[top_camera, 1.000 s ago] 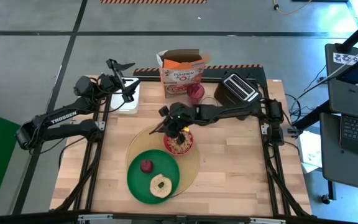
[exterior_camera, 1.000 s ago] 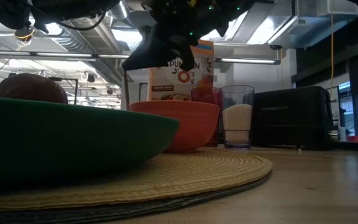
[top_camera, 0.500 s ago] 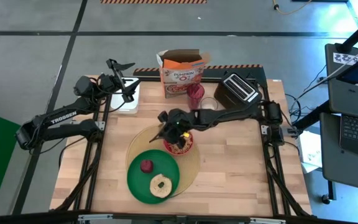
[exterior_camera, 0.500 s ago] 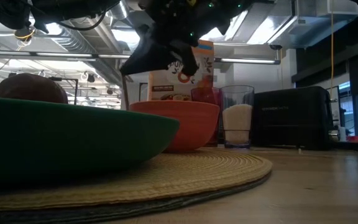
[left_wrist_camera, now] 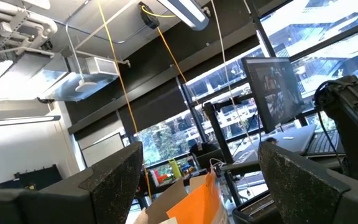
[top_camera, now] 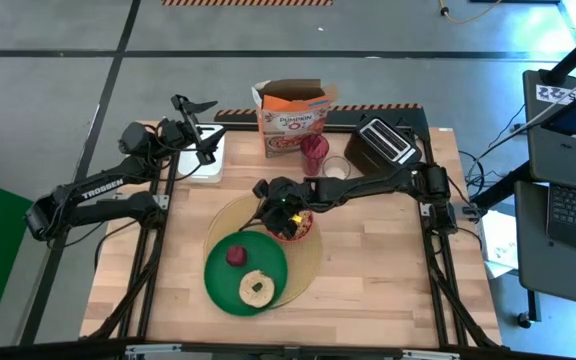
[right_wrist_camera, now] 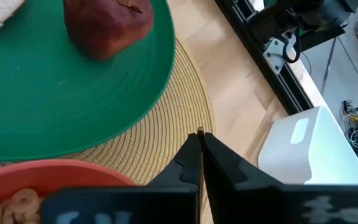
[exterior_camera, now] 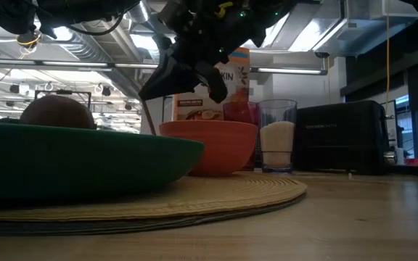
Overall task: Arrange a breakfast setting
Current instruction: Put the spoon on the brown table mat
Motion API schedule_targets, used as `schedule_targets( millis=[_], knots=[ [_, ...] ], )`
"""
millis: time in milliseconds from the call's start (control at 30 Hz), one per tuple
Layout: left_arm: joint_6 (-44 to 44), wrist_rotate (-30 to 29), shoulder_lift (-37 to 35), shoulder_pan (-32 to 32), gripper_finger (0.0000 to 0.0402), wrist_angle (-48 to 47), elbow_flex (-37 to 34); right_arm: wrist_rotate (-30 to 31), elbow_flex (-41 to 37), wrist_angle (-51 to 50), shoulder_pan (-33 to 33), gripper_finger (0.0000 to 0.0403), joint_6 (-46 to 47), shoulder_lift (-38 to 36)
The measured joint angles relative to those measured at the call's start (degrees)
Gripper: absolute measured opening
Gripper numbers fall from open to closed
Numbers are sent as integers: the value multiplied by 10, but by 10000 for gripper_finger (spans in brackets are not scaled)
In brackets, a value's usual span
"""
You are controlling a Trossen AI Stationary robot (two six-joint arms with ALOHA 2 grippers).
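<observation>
We see R gripper (top_camera: 267, 207) pinched tight on thin gold spoon (right_wrist_camera: 200, 149), over placemat (top_camera: 308, 262) just beside red bowl (top_camera: 293, 228) w/ cereal. Green plate (top_camera: 218, 280) on mat carries dark-red fruit (top_camera: 236, 255) & bagel (top_camera: 257, 288). L gripper (top_camera: 208, 147) wide open, holding nothing, raised by white box-like object (top_camera: 206, 168).

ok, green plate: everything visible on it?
The green plate is round, matte and plastic-looking, with a shallow raised rim. It lies flat on the tan woven placemat, overhanging the mat's near-left edge. On it sit a dark-red fruit and a bagel, apart from each other. The red bowl stands just behind it on the mat; whether they touch is unclear. Neither gripper touches it.
</observation>
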Motion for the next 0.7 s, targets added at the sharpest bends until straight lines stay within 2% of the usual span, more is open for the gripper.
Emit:
schedule_targets(
  millis=[167,500,700],
  knots=[
    [-2,0,0,0,314,0,0,0,0,-2,3,5,-1,0],
    [-3,0,0,0,314,0,0,77,31,-18,12,5,-48,0],
    [-3,0,0,0,314,0,0,84,48,-51,10,5,-62,0]
  ],
)
